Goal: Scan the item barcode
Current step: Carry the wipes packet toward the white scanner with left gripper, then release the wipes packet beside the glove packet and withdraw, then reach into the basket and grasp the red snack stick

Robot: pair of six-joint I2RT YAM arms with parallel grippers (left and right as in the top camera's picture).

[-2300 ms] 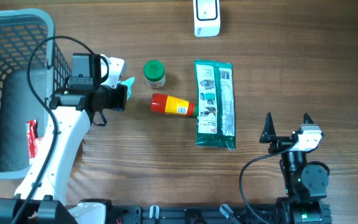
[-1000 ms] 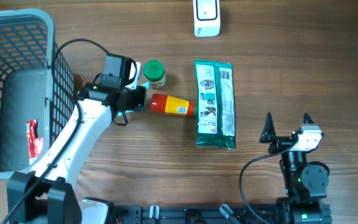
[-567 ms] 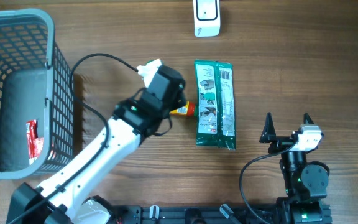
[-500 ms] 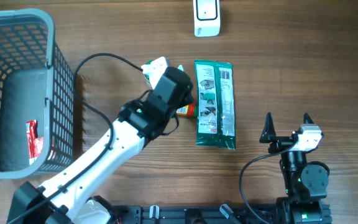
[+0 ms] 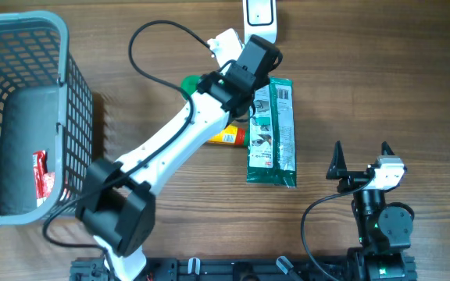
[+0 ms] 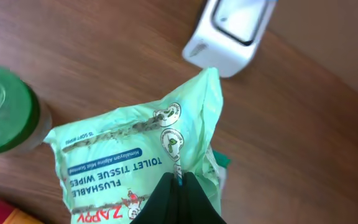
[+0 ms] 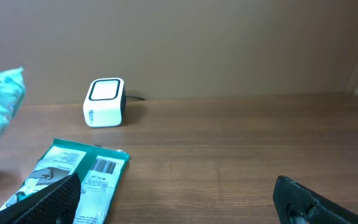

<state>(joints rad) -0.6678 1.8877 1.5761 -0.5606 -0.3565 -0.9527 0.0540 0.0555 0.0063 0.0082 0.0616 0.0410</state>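
Closest to you, the right claw sits at the near right of the bench, fingers spread wide and empty, exactly where it was half a second ago. Past it, the large green pack lies flat with a barcode label facing up at its far end. The yellow-and-red bottle lies just beside the pack's left edge, and your left arm now crosses the bottle's red end. That arm has reached farther out. The left claw is now above the pack's far left corner, pinched tight on the pale green wipes packet, which the right wrist view shows lifted off the bench. The green-lidded jar, mostly covered by the wrist a moment ago, now shows on the arm's left. Farthest off, the white scanner stands at the far edge, cut by the top of the overhead picture, just beyond the claw with no bare wood showing between. You have open bench to the right of the pack and scanner. On the left the grey basket walls off that side, with a red packet lying inside
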